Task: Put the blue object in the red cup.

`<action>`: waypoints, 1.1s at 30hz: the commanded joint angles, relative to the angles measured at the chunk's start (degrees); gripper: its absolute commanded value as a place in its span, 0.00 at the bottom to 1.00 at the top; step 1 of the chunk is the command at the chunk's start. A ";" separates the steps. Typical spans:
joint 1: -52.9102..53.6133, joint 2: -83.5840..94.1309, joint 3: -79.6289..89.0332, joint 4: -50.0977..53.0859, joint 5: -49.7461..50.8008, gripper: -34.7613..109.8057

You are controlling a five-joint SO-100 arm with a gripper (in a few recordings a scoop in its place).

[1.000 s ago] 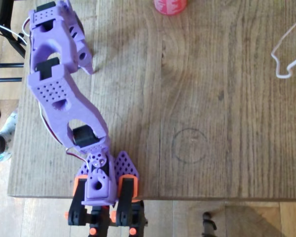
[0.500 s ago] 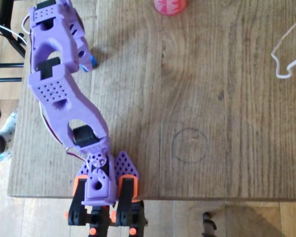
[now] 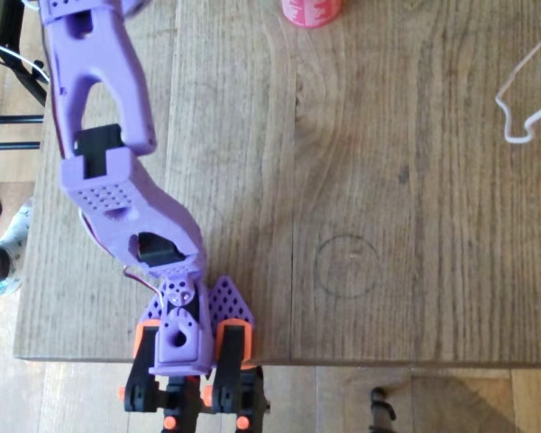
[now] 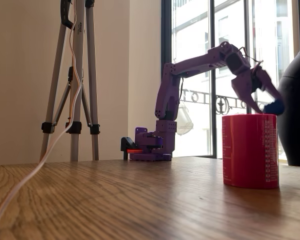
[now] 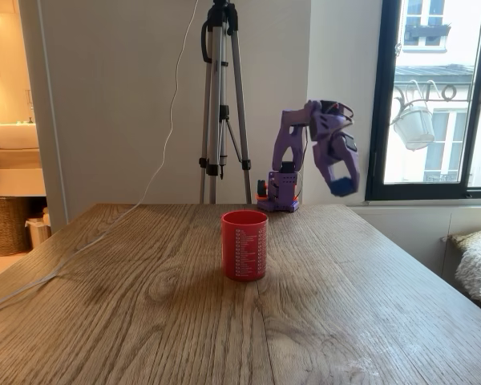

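The blue object (image 4: 274,107) hangs in the air, held at the tips of my purple gripper (image 4: 269,103), which is shut on it. In a fixed view the red cup (image 4: 250,150) stands on the table, and the brick appears just above its right rim. In a fixed view the gripper (image 5: 341,181) and blue object (image 5: 344,188) are high above the table, right of and behind the red cup (image 5: 244,244). In the overhead view the red cup (image 3: 311,10) is cut by the top edge, and the purple arm (image 3: 99,108) stretches toward the top left.
A tripod (image 5: 222,104) stands behind the table beside the arm's base (image 5: 277,192). A white cable (image 3: 523,99) lies at the table's right side, and a faint drawn circle (image 3: 346,266) marks the wood. A person (image 4: 297,115) stands at the right edge.
The arm has stretched out toward the top of the overhead view. The gripper and the blue brick, seen low by the table's left side before, have risen out of that frame.
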 commanded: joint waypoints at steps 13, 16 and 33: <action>22.06 -6.68 -5.45 -28.56 -4.39 0.24; 23.20 -7.03 -4.66 -28.39 -4.57 0.24; 23.03 -3.25 6.42 -23.99 -3.16 0.24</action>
